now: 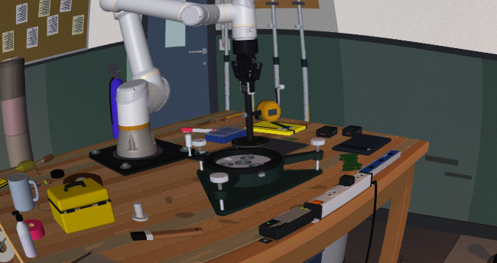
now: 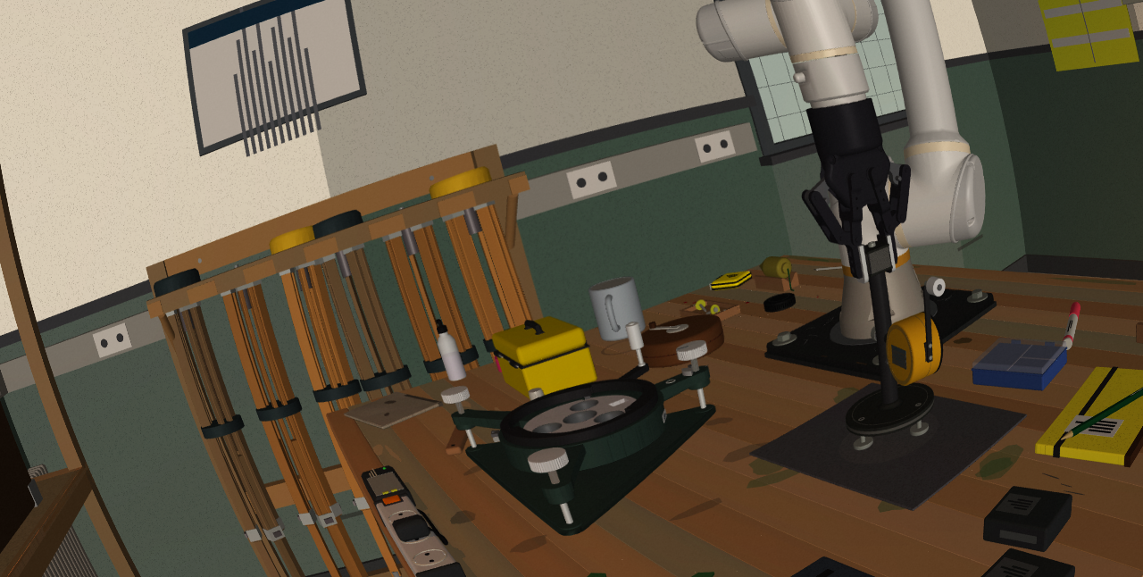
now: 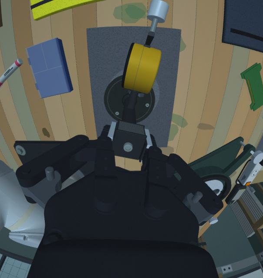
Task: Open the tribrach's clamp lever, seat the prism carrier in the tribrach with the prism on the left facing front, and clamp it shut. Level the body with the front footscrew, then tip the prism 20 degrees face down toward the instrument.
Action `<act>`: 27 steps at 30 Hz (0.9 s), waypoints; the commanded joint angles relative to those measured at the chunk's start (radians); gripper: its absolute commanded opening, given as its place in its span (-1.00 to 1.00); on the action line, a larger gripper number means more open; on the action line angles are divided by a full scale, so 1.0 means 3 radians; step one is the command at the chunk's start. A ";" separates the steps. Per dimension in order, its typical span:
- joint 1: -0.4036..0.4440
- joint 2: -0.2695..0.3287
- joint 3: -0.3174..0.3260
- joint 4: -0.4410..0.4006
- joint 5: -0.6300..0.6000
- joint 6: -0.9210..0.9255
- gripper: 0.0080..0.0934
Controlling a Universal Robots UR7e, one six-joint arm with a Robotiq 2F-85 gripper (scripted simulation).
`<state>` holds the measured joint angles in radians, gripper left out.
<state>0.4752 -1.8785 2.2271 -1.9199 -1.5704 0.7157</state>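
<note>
The prism carrier [image 1: 249,115] [image 2: 886,342] stands upright on a dark mat [image 2: 887,439], behind the tribrach. It has a round black base, a black post and a yellow prism housing [image 3: 141,68] on one side. Its square top block [image 3: 128,144] is clasped by my gripper [image 1: 247,89] [image 2: 871,258] [image 3: 129,147], which comes straight down from above. The tribrach [image 1: 244,166] [image 2: 587,422] sits in the middle of the bench, a dark green body on a triangular plate with an empty grey socket. Three footscrews with white knobs stand at its corners, one [image 1: 218,179] at the front.
The robot's base [image 1: 135,136] is bolted to the bench left of the tribrach. A blue box [image 1: 225,134], a yellow notebook [image 1: 281,127] and a red marker [image 1: 197,130] lie near the mat. A yellow case [image 1: 80,205] and a power strip [image 1: 336,192] sit along the front.
</note>
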 commanded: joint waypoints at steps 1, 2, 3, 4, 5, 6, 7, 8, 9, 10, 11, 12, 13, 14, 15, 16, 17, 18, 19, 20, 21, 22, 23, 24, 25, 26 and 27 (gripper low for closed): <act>-0.0001 0.0001 0.0000 -0.0003 -0.0002 0.0000 -0.50; -0.0001 0.0001 0.0000 -0.0003 -0.0002 0.0000 -0.54; -0.0001 0.0001 0.0001 -0.0003 -0.0002 0.0000 -0.59; -0.0001 0.0001 0.0001 -0.0003 -0.0003 0.0000 -0.64; -0.0001 0.0002 0.0001 -0.0003 -0.0003 0.0000 -0.68; -0.0001 0.0002 0.0001 -0.0003 -0.0003 0.0000 -0.73; -0.0001 0.0002 0.0001 -0.0003 -0.0003 0.0000 -0.78; -0.0001 0.0002 0.0001 -0.0003 -0.0003 0.0000 -0.82; -0.0001 0.0002 0.0002 -0.0003 -0.0003 0.0000 -0.87; -0.0001 0.0002 0.0002 -0.0003 -0.0003 0.0000 -0.92; -0.0001 0.0003 0.0002 -0.0003 -0.0004 0.0000 -0.96; -0.0001 0.0003 0.0002 -0.0003 -0.0004 0.0000 -1.00; -0.0001 0.0003 0.0002 -0.0003 -0.0004 0.0000 -1.00; -0.0001 0.0003 0.0002 -0.0003 -0.0004 0.0000 -1.00; -0.0001 0.0003 0.0003 -0.0003 -0.0004 0.0000 -1.00; -0.0001 0.0003 0.0003 -0.0003 -0.0004 0.0000 -1.00; -0.0001 0.0003 0.0003 -0.0003 -0.0005 0.0000 -1.00; -0.0001 0.0004 0.0003 -0.0003 -0.0005 0.0000 -1.00; -0.0002 0.0004 0.0003 -0.0003 -0.0005 0.0000 -1.00; -0.0002 0.0004 0.0003 -0.0003 -0.0005 0.0000 -1.00; -0.0002 0.0004 0.0003 -0.0003 -0.0005 0.0000 -1.00; -0.0002 0.0004 0.0003 -0.0003 -0.0005 0.0000 -1.00; -0.0002 0.0004 0.0003 -0.0003 -0.0005 0.0000 -1.00; -0.0002 0.0004 0.0003 -0.0002 -0.0005 0.0000 -1.00; -0.0002 0.0003 0.0002 0.0000 -0.0006 0.0000 -1.00; -0.0002 0.0003 0.0000 0.0002 -0.0006 0.0000 -1.00; -0.0002 0.0001 -0.0002 0.0006 -0.0006 0.0000 -1.00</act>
<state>0.4750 -1.8785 2.2266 -1.9178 -1.5710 0.7157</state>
